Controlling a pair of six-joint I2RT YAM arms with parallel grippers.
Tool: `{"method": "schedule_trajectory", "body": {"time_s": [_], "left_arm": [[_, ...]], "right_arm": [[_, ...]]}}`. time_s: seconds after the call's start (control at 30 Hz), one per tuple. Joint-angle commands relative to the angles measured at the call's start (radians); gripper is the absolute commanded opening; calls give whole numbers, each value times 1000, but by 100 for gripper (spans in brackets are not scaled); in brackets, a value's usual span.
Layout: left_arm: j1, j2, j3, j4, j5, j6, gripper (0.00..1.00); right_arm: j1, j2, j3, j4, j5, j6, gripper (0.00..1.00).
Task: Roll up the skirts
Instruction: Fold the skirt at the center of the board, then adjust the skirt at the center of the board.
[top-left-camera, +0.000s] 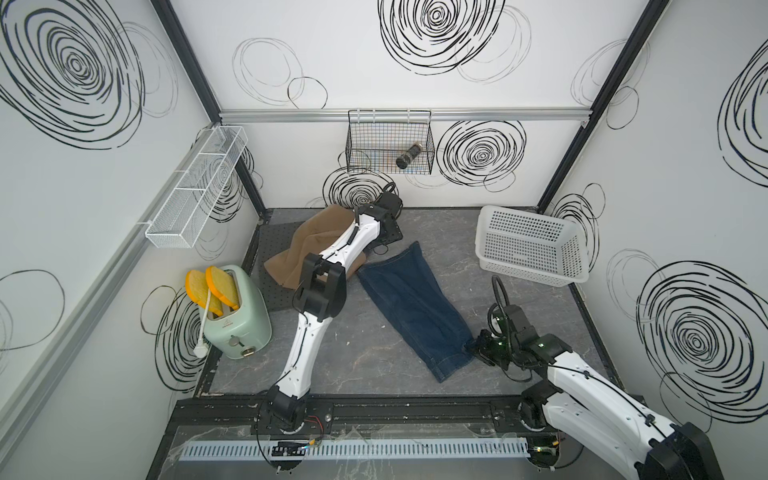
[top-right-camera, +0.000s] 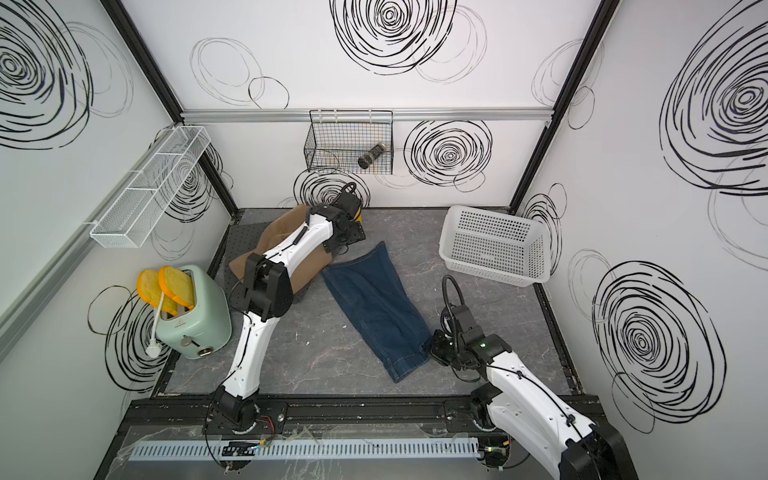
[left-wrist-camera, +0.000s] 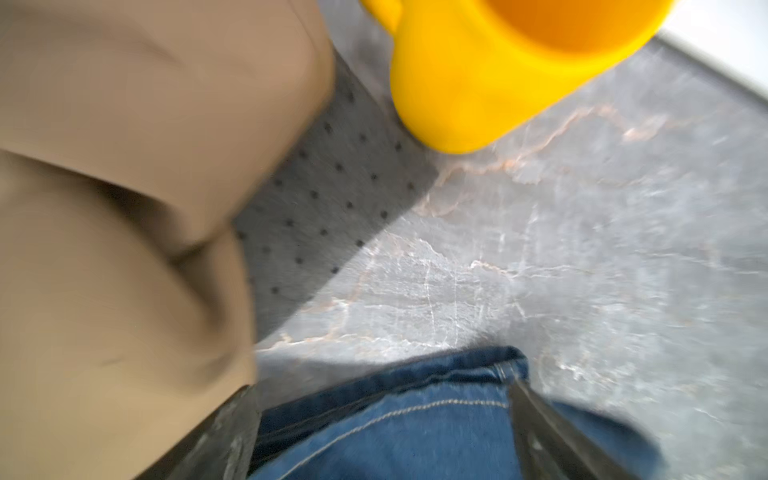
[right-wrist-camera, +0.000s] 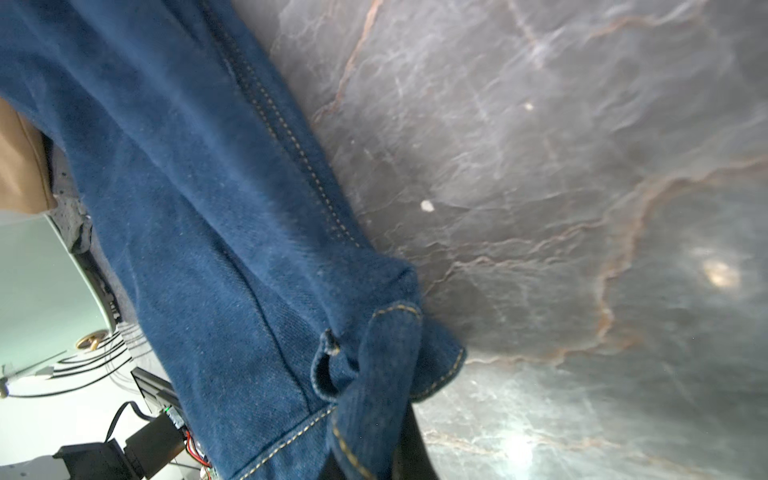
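Observation:
The dark blue denim skirt (top-left-camera: 411, 307) (top-right-camera: 374, 307) lies flat and slanted across the middle of the table. My right gripper (top-left-camera: 478, 349) (right-wrist-camera: 374, 457) is shut on its near right corner, where the denim (right-wrist-camera: 208, 208) bunches at the jaws. At the far end, my left gripper (top-left-camera: 390, 239) (left-wrist-camera: 386, 440) hangs open over the denim's far hem (left-wrist-camera: 415, 415), its fingers (left-wrist-camera: 224, 436) wide apart. The tan-brown skirt (top-left-camera: 311, 232) (left-wrist-camera: 124, 166) lies crumpled at the back left, partly under the left arm. It rests on the dark grey dotted mat (top-left-camera: 272, 237) (left-wrist-camera: 332, 187).
A yellow cup (left-wrist-camera: 478, 83) stands just beyond the left gripper by the back wall. A white plastic basket (top-left-camera: 528, 245) sits at the back right. A mint toaster (top-left-camera: 237, 316) stands at the left edge. A black wire basket (top-left-camera: 388, 141) and a white mesh shelf (top-left-camera: 195, 191) hang on the walls.

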Motion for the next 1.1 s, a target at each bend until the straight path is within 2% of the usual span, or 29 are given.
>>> {"method": "schedule_trajectory", "body": {"time_s": [0.0, 0.1, 0.2, 0.3, 0.43, 0.47, 0.57, 0.7, 0.77, 0.83, 0.9, 0.97, 1.07], "left_arm": [[-3, -191, -155, 35, -50, 40, 96], [-4, -325, -385, 111, -31, 49, 96], [-29, -436, -612, 218, 62, 61, 96], [-54, -479, -753, 254, 108, 52, 97], [-7, -509, -896, 373, 220, 8, 96], [1, -512, -909, 410, 244, 5, 96], [3, -476, -886, 417, 217, 5, 96], [16, -416, -936, 465, 290, -60, 97], [16, -415, -974, 545, 315, -93, 98], [21, -412, -979, 584, 311, -103, 86], [29, -409, -980, 613, 322, -101, 70], [43, -409, -992, 660, 354, -95, 47], [73, -423, -1023, 744, 434, -92, 6]], "right_arm": [[-6, -6, 21, -91, -12, -32, 23], [-15, -33, 16, -99, 14, -33, 47], [-20, -71, 10, -88, 21, -31, 66], [-22, -100, -12, -41, 2, -48, 68], [-22, -93, -20, -40, 15, -57, 83], [-22, -93, -33, -35, 15, -53, 85], [-21, -90, -76, 3, 2, -25, 93], [-21, -74, -80, 10, 54, -13, 98], [-23, -76, -100, 73, 30, 2, 99], [-24, -85, -133, 171, -24, 13, 96], [-27, -95, -172, 240, -29, 42, 91], [-40, -99, -212, 340, -71, 50, 73], [-65, -95, -225, 411, -125, 33, 43]]}}
